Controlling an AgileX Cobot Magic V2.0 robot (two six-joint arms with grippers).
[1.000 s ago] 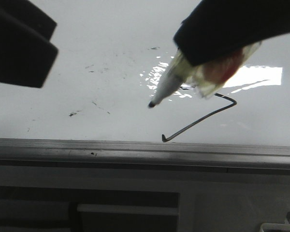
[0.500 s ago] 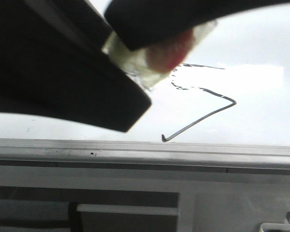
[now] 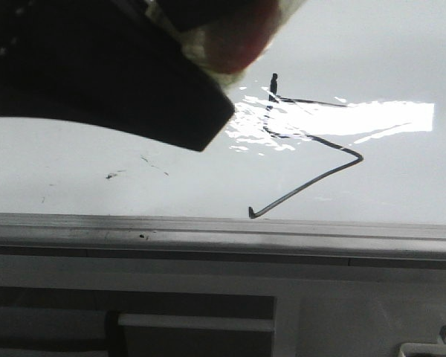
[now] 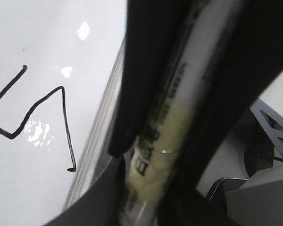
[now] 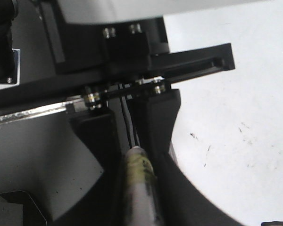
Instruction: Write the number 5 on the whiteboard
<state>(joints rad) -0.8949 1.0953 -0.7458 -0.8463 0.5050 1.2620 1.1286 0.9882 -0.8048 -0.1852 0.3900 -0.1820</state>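
The number 5 point(image 3: 334, 171) is a thin black angular line on the whiteboard point(image 3: 74, 163), near its grey edge strip point(image 3: 208, 230). It also shows in the left wrist view point(image 4: 67, 127). My right gripper point(image 3: 201, 11) is shut on the marker point(image 3: 238, 44), a yellowish barrel with a red patch, held above the board at the top of the front view. My left gripper point(image 3: 201, 111) is the dark mass at the upper left, pressed against the marker. In the left wrist view the marker point(image 4: 174, 117) runs between my left fingers. In the right wrist view the marker point(image 5: 139, 174) points into the left gripper point(image 5: 132, 117).
Faint dark smudges point(image 3: 115, 175) and bright glare point(image 3: 372, 119) mark the board. Below the edge strip there is a grey frame with dark openings point(image 3: 193, 320). In the left wrist view, grey metal parts point(image 4: 269, 136) lie beyond the board's edge.
The right gripper lifted the marker off the board, up and to the left. The left gripper moved right to meet it. The top of the 5 is now uncovered.
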